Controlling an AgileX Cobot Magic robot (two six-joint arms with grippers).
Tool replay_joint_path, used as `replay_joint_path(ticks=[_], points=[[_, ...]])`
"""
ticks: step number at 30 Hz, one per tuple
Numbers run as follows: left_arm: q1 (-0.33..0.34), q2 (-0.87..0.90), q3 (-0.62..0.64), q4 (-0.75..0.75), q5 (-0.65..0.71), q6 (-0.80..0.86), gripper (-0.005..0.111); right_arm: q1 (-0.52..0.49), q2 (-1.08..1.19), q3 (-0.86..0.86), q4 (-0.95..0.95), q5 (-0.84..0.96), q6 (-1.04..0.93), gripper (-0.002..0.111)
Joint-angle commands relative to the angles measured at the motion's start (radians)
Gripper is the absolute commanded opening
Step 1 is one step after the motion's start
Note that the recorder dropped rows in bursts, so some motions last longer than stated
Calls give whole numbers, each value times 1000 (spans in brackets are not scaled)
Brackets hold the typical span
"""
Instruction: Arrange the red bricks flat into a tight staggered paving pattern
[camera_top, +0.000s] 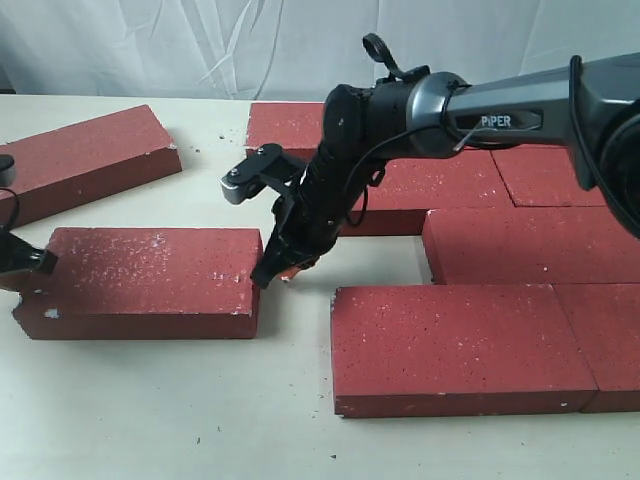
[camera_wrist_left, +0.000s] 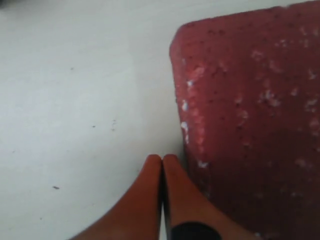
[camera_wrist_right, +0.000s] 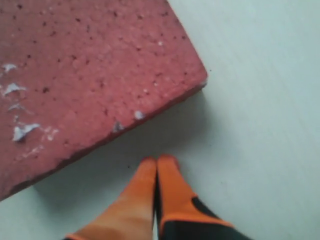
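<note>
Several dark-red bricks lie flat on the white table (camera_top: 150, 420). One loose brick (camera_top: 150, 280) lies at the left, apart from the group. My right gripper (camera_top: 273, 277) reaches across the middle and stands shut and empty at that brick's right end. In the right wrist view its orange fingertips (camera_wrist_right: 158, 161) rest on the table just off the brick's corner (camera_wrist_right: 85, 75). My left gripper (camera_top: 35, 262) is at the brick's left end, shut on nothing. In the left wrist view it (camera_wrist_left: 161, 159) sits right beside the brick's edge (camera_wrist_left: 250, 125).
Another loose brick (camera_top: 90, 160) lies tilted at the back left. Packed bricks fill the right side: a front one (camera_top: 460, 345), one behind it (camera_top: 530, 245) and a back row (camera_top: 430, 190). A gap of table (camera_top: 295, 330) separates the loose brick from the front one.
</note>
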Motion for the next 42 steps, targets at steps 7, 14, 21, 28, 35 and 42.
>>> replay_joint_path(ticks=[7,14,21,28,35,42], points=[[-1,3,-4,-121,23,113,0,30,0,-13,5,-51,0,-1],[-1,3,-32,-178,19,113,0,30,-14,-18,5,-63,-2,-1],[-1,3,-55,-258,100,194,0,21,-55,-18,-75,-55,2,-1],[-1,3,-55,-441,122,353,0,-51,-61,-18,-69,-52,21,-1],[-8,3,-55,-511,134,427,0,-80,-61,-31,-63,-4,23,-1],[-97,27,-55,-511,81,428,0,-80,-61,-72,-118,45,67,-1]])
